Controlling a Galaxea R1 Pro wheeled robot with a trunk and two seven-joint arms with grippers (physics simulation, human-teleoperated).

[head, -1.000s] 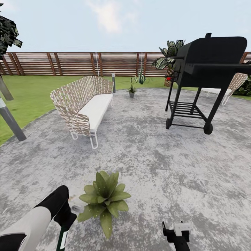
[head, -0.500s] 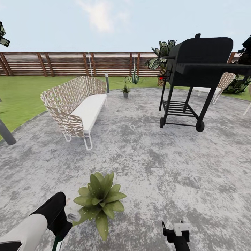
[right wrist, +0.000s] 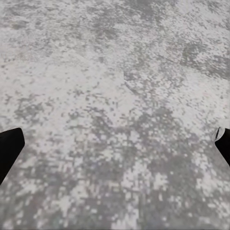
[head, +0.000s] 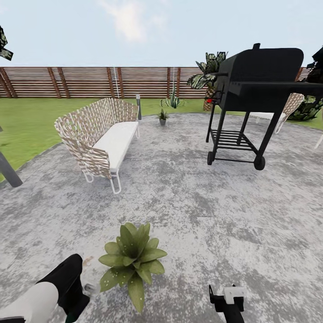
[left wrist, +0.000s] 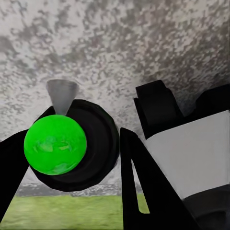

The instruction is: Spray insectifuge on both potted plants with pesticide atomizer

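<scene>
The pesticide atomizer (left wrist: pixel 56 143) shows end-on in the left wrist view as a bright green ball in a dark round body with a pale nozzle. My left gripper (left wrist: pixel 72 160) is shut on it, one black finger on each side. In the head view that gripper (head: pixel 80 294) hangs low at the bottom left. The atomizer's pale head (head: pixel 90 288) sits just left of the near potted plant (head: pixel 133 262). The second potted plant (head: pixel 162 117) stands far off at the paving's back edge. My right gripper (head: pixel 226 297) is open over bare paving (right wrist: pixel 115 96).
A wicker bench (head: pixel 101 137) stands at the middle left. A black barbecue grill (head: pixel 251 96) on wheels is at the right. A grey bollard light (head: pixel 138 106), striped agaves (head: pixel 172 101) and the brown slatted fence (head: pixel 89 82) line the far lawn.
The whole view first swung, sliding bench and grill leftward, then settled. My left arm with the atomizer has sunk lower in the picture, beside the near plant. The right gripper holds still.
</scene>
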